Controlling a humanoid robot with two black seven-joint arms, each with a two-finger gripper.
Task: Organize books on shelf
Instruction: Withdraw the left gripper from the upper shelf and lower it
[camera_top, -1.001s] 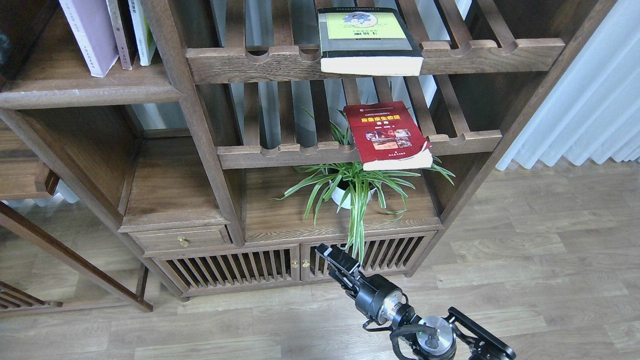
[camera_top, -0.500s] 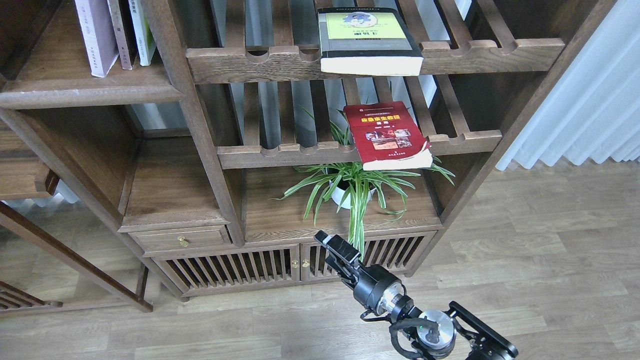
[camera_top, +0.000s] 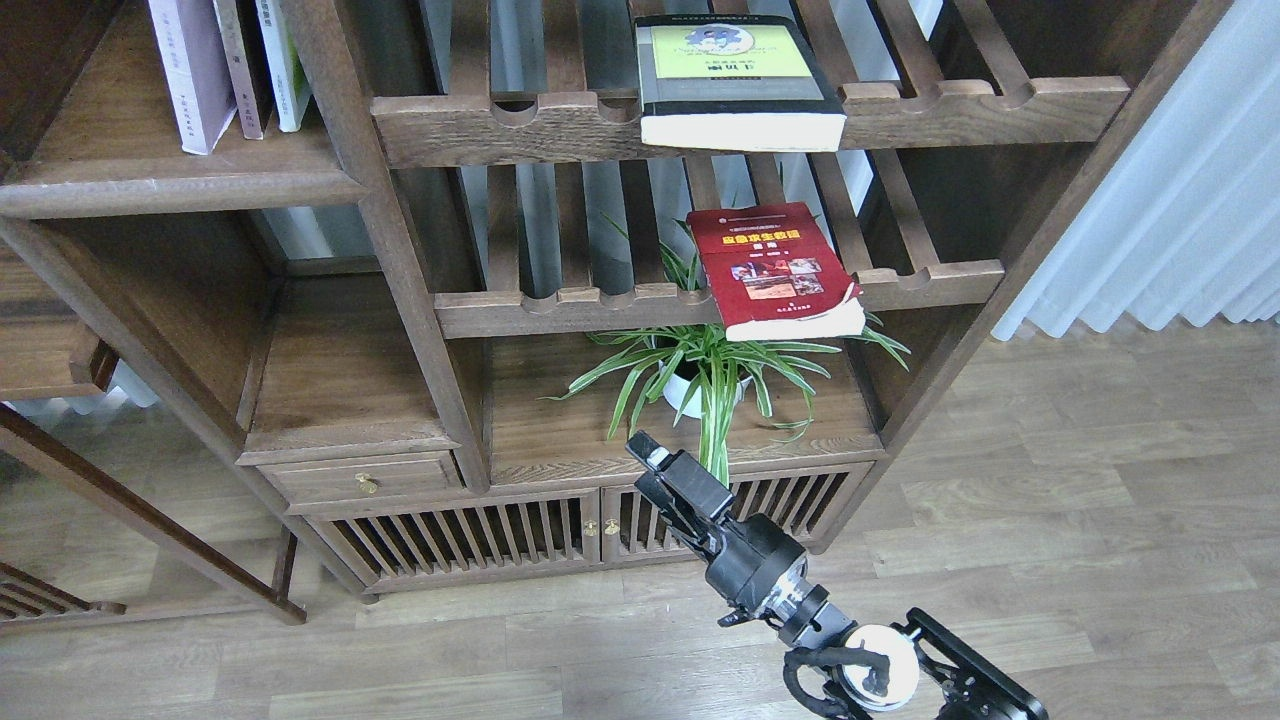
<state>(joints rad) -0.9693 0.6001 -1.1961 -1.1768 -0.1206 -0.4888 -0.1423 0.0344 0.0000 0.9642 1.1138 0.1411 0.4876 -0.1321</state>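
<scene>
The pale lavender book (camera_top: 190, 70) stands at the top left on the solid dark-brown shelf (camera_top: 180, 185), next to a brown-spined and a white-and-green-spined book. The thick yellow-green book (camera_top: 735, 80) lies flat on the upper slatted rack, overhanging its front rail. The red book (camera_top: 775, 268) lies flat on the lower slatted rack, also overhanging. My right gripper (camera_top: 652, 460) is low in front of the cabinet, well below the red book and holding nothing; its fingers point up-left and cannot be told apart. My left gripper is out of view.
A potted spider plant (camera_top: 700, 375) stands on the cabinet top under the red book, its leaves hanging just above my gripper. Slatted cabinet doors (camera_top: 470, 535) and a small drawer (camera_top: 365, 478) are below. A white curtain (camera_top: 1180, 200) hangs at the right.
My right gripper has risen up toward the plant and cabinet top. The lavender book, leaning to the left a second ago, now stands straighter against the other books.
</scene>
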